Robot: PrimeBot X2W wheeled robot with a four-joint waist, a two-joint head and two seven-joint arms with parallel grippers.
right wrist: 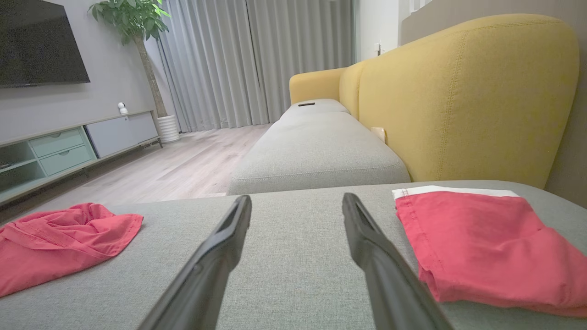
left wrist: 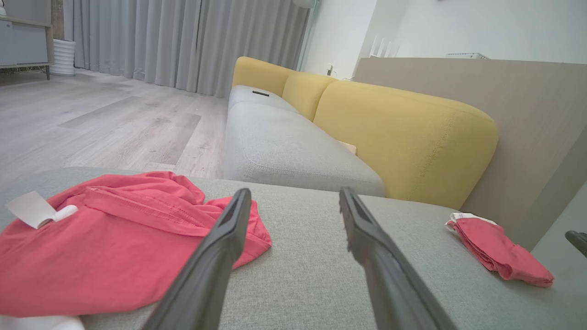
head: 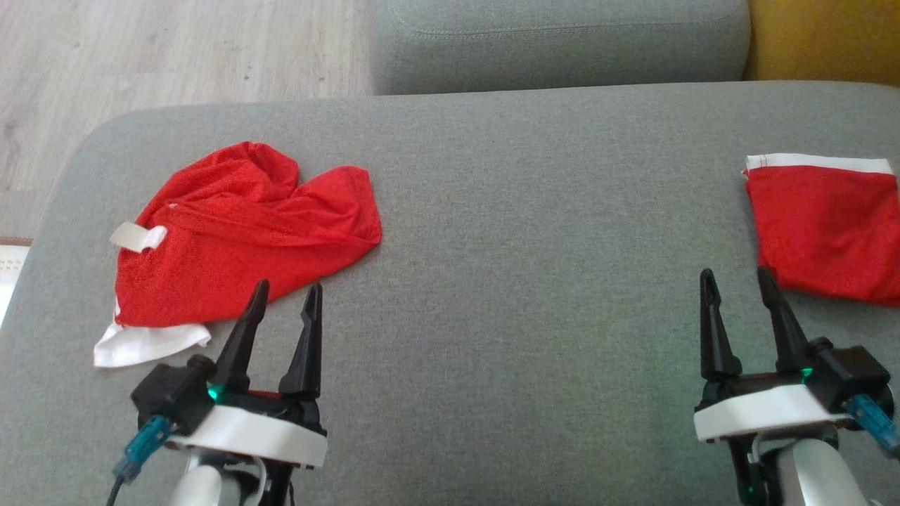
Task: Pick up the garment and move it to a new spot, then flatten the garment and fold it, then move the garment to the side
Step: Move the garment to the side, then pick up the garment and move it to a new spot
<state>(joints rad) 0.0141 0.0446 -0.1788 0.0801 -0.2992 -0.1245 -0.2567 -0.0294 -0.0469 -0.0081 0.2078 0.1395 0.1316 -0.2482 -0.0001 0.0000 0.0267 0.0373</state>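
A crumpled red garment (head: 239, 232) with white trim and a white tag lies on the left of the grey cushion (head: 527, 246); it also appears as the red garment (left wrist: 110, 243) and the red garment (right wrist: 59, 243) in the wrist views. My left gripper (head: 288, 295) hovers open at its near edge, nothing between the fingers. A second red garment (head: 826, 225), folded flat with a white band, lies at the right edge, also seen as the folded garment (right wrist: 481, 247) and folded garment (left wrist: 497, 250). My right gripper (head: 735, 281) stands open just left of it, holding nothing.
A second grey seat cushion (head: 555, 42) adjoins the far side, with a yellow sofa back (right wrist: 458, 96) to the right. Wooden floor (head: 140, 63) lies beyond the cushion's left edge. A TV cabinet (right wrist: 69, 146) and plant stand across the room.
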